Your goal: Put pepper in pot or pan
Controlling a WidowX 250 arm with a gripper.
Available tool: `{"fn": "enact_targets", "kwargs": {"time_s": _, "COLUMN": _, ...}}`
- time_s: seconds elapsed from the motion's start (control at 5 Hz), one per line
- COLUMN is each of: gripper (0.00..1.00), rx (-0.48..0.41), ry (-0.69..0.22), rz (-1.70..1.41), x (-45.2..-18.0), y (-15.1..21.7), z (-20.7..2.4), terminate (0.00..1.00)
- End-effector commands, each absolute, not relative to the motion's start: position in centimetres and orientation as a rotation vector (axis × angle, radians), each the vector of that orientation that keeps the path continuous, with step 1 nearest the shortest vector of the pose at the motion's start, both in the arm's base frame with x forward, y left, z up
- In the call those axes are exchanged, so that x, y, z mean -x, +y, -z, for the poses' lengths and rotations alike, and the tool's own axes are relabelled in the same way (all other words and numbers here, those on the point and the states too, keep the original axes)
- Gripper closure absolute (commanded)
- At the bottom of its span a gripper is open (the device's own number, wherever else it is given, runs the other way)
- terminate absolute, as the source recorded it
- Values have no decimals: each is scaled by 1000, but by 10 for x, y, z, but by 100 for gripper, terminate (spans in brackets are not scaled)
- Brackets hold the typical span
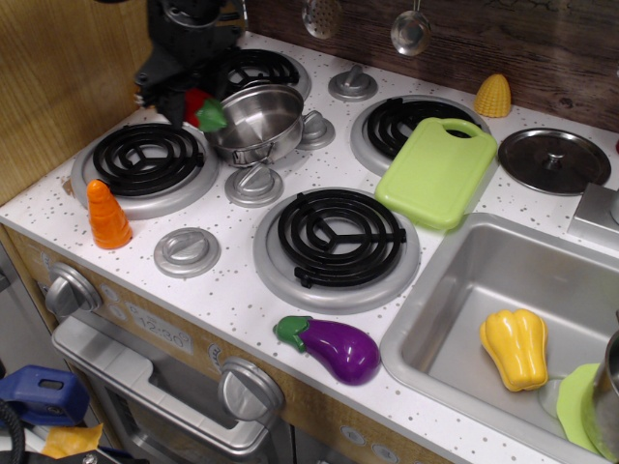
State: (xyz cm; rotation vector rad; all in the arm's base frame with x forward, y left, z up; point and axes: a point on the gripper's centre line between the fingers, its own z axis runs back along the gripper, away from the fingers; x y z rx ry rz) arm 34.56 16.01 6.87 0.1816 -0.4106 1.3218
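My black gripper [193,101] is shut on the red pepper [203,108], whose green stem cap points right. It holds the pepper in the air just left of the shiny steel pot [259,121], close to the pot's left rim. The pot sits between the back-left burner and the knobs, its inside empty and reflective. The arm hides most of the pepper's red body.
An orange carrot [106,215] stands at the front left. A purple eggplant [334,346] lies near the front edge. A green cutting board [437,170], grey lid [553,159] and yellow corn [492,95] are on the right. A yellow bell pepper [515,348] lies in the sink [455,290].
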Motion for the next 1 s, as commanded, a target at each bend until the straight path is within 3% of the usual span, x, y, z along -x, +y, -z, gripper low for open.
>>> {"fn": "enact_targets", "kwargs": {"time_s": 0.0, "gripper": 0, "rx": -60, "ry": -572, "rz": -1308, "x": -375, "y": 146, "z": -93, "terminate": 0}}
{"fn": "enact_targets", "kwargs": {"time_s": 0.4, "gripper": 0, "rx": 52, "ry": -636, "rz": -1259, "x": -396, "y": 141, "z": -84, "terminate": 0}}
{"fn": "enact_targets", "kwargs": {"time_s": 0.6, "gripper": 0, "rx": 52, "ry": -636, "rz": -1259, "x": -396, "y": 141, "z": -84, "terminate": 0}}
{"fn": "enact_targets", "kwargs": {"time_s": 0.8, "gripper": 0, "rx": 52, "ry": -636, "rz": -1259, "x": -396, "y": 141, "z": -84, "terminate": 100}}
